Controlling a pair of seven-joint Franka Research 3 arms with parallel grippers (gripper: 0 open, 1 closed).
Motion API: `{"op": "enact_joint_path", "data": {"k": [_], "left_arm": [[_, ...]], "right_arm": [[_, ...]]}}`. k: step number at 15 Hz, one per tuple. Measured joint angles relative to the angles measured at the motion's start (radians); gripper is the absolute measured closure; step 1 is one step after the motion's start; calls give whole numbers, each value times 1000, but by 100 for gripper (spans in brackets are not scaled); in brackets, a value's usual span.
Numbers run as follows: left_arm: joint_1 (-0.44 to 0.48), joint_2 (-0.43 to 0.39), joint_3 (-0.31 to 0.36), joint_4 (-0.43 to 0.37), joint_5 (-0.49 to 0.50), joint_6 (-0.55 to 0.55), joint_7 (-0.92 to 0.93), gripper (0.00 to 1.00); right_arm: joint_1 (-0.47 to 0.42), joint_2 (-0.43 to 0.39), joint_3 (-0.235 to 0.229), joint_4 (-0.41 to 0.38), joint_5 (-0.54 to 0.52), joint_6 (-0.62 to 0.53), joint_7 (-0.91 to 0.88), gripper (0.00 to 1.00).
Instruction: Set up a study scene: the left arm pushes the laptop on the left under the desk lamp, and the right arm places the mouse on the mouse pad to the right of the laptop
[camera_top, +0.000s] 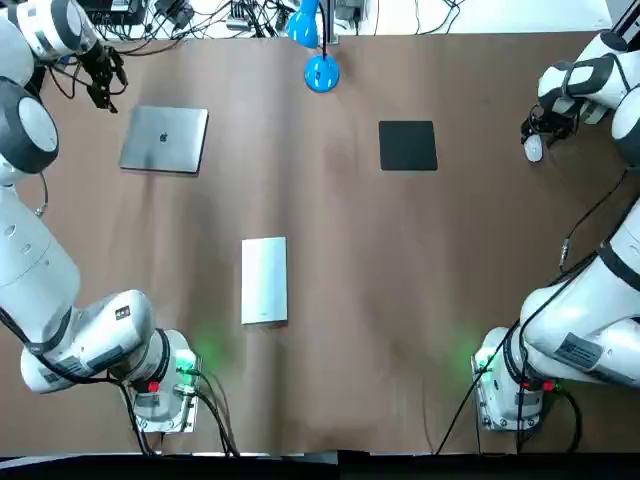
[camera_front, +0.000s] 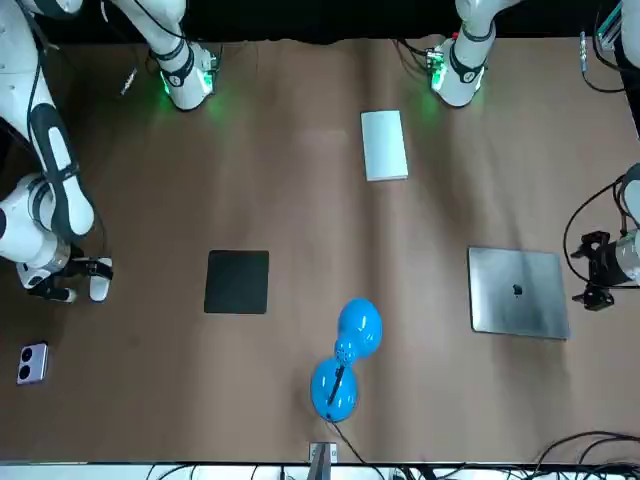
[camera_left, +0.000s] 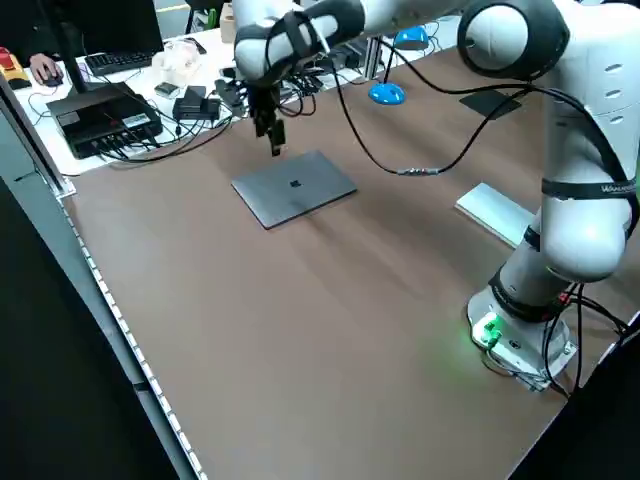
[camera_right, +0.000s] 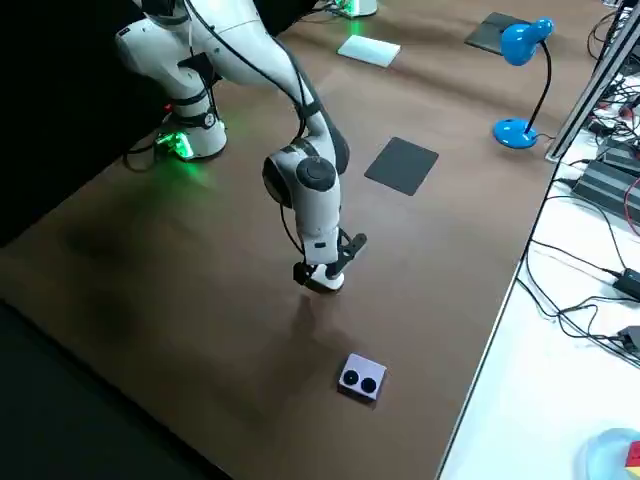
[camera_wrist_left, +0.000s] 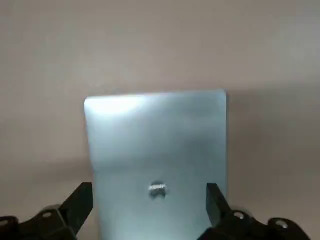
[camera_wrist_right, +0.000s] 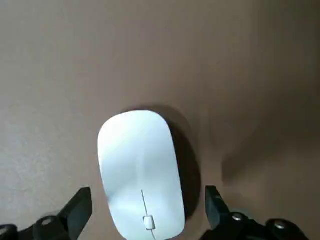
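A closed silver laptop (camera_top: 163, 139) lies at the far left of the table. My left gripper (camera_top: 104, 96) hangs open just beyond the laptop's left edge, apart from it; its wrist view shows the laptop (camera_wrist_left: 156, 155) ahead between the two fingers (camera_wrist_left: 80, 202). The blue desk lamp (camera_top: 320, 72) stands at the far middle. A black mouse pad (camera_top: 408, 145) lies right of the lamp. The white mouse (camera_top: 534, 148) rests on the table at the far right. My right gripper (camera_top: 540, 132) is open, low over the mouse (camera_wrist_right: 140, 172), with a finger on either side.
A white flat box (camera_top: 264, 280) lies in the middle of the table, nearer the arm bases. A small white device (camera_front: 32, 363) with two dark circles sits past the mouse near the table edge. Cables and equipment (camera_right: 610, 190) crowd the far edge behind the lamp.
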Motion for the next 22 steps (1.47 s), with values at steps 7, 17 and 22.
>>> {"op": "enact_joint_path", "data": {"k": [7,17,22], "left_arm": [[31,184,102,-5,38,263,-4,0],[76,220,94,-11,38,272,115,0],[68,238,76,-11,4,282,114,0]], "right_arm": [[-1,8,2,0,0,1,-36,0],[-1,15,4,0,0,24,-44,26],[-1,15,5,1,0,25,-44,37]]}}
